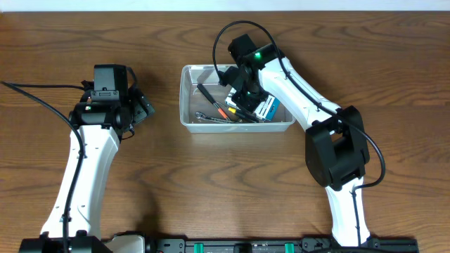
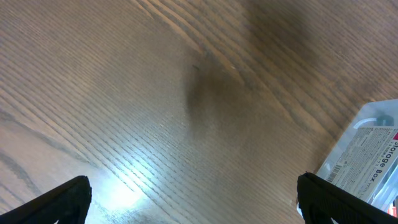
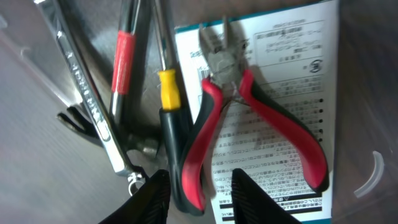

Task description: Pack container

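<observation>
container: the clear tub (image 1: 235, 127) is set on the table (image 1: 394, 70) between the two arms, within reach of both. It's already loaded with tools, so packing is judged to be well along.

box: a blue-and-white box (image 3: 292, 56) is laid flat on the container's floor at its right end. It makes a base for whatever gets stacked on top.

pliers: the red-and-black pliers (image 3: 224, 70) are rested across that box, inside the container, handles splayed. They look set down, not gripped.

other tools: a yellow-banded screwdriver (image 3: 169, 93), a red-banded tool (image 3: 124, 56) and a wrench (image 3: 84, 93) are lined up lengthwise in the container's left half. Probably so they fit side by side.

right gripper: the right gripper (image 3: 198, 186) is held just above the container's contents, over the pliers handles. The fingers are spread and nothing is pinched between them.

left gripper: the left gripper (image 2: 199, 205) is parked over bare wood left of the container, fingers spread wide and nothing held. Only a labelled corner of the container is caught at the edge of its view. It's likely kept clear so the other arm isn't crowded.
</observation>
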Motion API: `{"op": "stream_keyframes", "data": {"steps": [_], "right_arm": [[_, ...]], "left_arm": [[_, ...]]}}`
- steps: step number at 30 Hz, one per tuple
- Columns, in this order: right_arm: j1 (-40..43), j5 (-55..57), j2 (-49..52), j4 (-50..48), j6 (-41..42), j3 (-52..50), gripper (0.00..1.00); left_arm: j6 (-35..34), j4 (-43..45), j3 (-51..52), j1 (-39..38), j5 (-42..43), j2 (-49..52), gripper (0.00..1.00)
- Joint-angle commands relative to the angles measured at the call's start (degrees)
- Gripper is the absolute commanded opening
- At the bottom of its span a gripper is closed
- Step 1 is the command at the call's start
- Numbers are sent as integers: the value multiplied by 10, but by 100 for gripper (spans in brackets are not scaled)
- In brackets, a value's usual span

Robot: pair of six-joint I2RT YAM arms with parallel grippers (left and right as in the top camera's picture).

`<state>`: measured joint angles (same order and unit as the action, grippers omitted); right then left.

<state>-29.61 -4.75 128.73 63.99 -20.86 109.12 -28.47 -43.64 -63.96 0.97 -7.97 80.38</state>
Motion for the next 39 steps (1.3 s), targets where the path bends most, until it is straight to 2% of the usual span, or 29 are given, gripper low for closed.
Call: {"op": "stream_keyframes", "data": {"steps": [1, 5, 9, 14, 19, 24, 25, 26, 27, 39], "right_arm": [[-1, -7, -11, 6, 38, 28, 35], [10, 17, -48, 55, 63, 111, 43], [48, 91, -90, 103, 137, 210, 59], [161, 80, -143, 110, 191, 296, 61], [293, 43, -170, 69, 185, 306, 68], [344, 34, -170, 60, 148, 306, 72], [346, 34, -170, 60, 144, 306, 76], [346, 35, -170, 61, 140, 306, 85], [346, 35, -170, 61, 137, 306, 99], [346, 34, -170, 63, 137, 306, 99]], "left_arm": [[3, -2, -6, 2, -11, 5, 98], [3, -2, -6, 2, -11, 5, 98], [3, -2, -6, 2, -11, 5, 98], [3, -2, -6, 2, -11, 5, 98], [3, -2, -6, 2, -11, 5, 98], [3, -2, -6, 2, -11, 5, 98], [3, -2, -6, 2, -11, 5, 98], [3, -2, -6, 2, -11, 5, 98], [3, -2, -6, 2, -11, 5, 98], [3, -2, -6, 2, -11, 5, 98]]}}
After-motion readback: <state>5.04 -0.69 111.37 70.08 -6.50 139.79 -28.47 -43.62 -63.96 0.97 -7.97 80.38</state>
